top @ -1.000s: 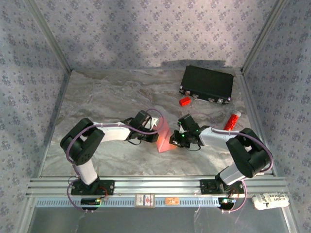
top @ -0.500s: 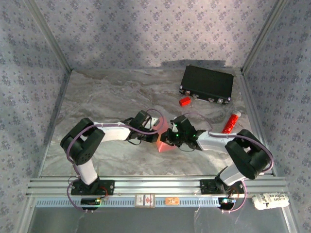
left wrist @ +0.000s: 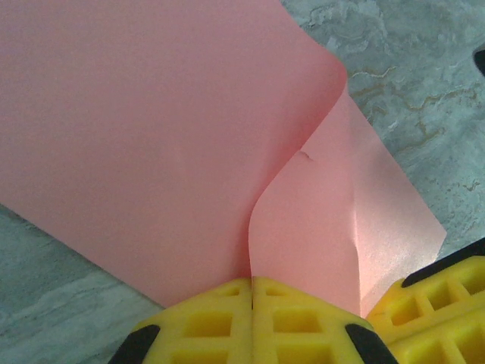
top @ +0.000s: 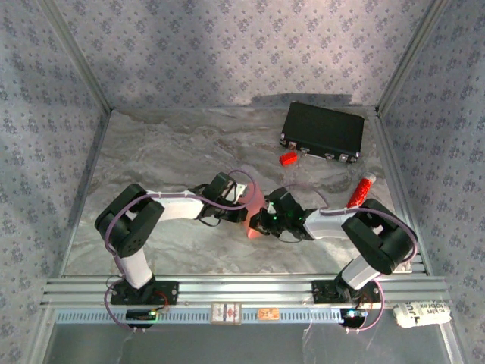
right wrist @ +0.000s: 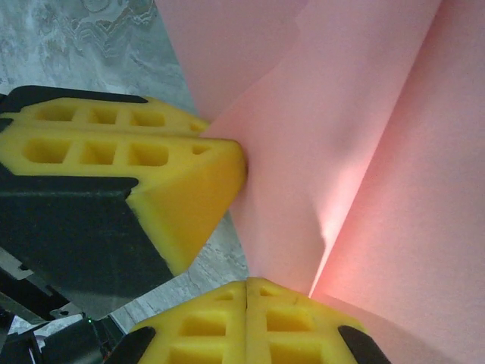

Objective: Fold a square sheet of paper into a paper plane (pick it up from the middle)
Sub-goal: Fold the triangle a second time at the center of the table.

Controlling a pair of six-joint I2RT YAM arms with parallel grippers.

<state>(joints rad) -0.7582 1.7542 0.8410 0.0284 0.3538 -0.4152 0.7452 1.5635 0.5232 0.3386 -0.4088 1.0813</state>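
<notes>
near the middle of the table (top: 167,152), just ahead of my two bases, i hold the square sheet of paper (left wrist: 136,106) up between both grippers. i cannot tell whether its lower corner touches the marble. my left gripper (left wrist: 251,287) has its yellow pads pressed flat together on the sheet. the paper rises from that pinch in two flaps, one broad and flat, the other curling over it. my right gripper (right wrist: 247,287) is clamped on the paper too, pads meeting with no gap. it sits just beside the left one, so close that each wrist camera catches the other's fingers.

i judge this an early step: the sheet is gathered at its middle and doubled loosely, with creases already showing and a pointed end. the next move calls for opening my right gripper and shifting its pinch along the fold while the left keeps holding the sheet in place. with both pinches so near each other, my left must hold still while the right moves, or the thin paper may wrinkle or tear.
</notes>
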